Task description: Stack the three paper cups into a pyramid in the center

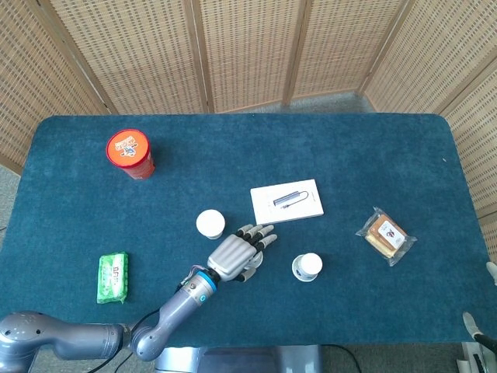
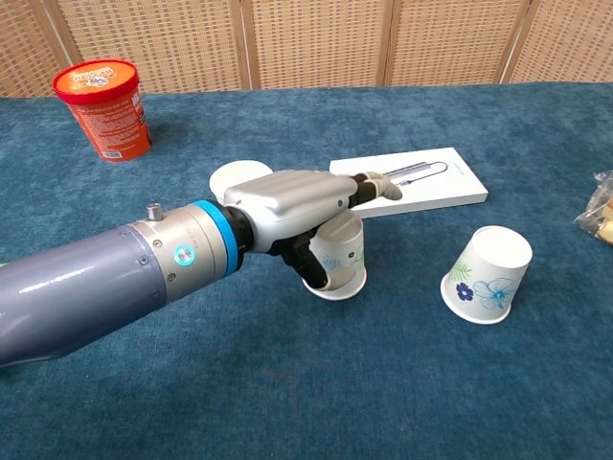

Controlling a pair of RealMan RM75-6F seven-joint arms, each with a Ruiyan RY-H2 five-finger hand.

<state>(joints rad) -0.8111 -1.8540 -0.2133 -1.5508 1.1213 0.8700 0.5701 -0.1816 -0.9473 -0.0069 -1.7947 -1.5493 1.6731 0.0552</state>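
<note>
— Near the front edge of the table (image 1: 388,155), under the left hand (image 2: 287,206), that's the first paper cup (image 2: 338,261)?

— Yes. It stands mouth-down on the cloth, with its long axis upright and its base toward the palm. The fingers (image 1: 260,235) reach out flat over its top and the thumb lies along its side. From here I can't tell whether that is a real hold or just contact.

— How would it handle?

— I'd guess very light, with a thin wall that's easily crushed and a bit slick. Take it around the sides near the stiffer closed base, gently, not down by the open rim.

— And the others?

— The second cup (image 1: 210,224) is just beside the hand on the robot's left, standing mouth-up. The third cup (image 2: 488,273) stands apart on the right, mouth-down. All three have their axes vertical, which suits a pyramid, though nothing is stacked yet.
</note>
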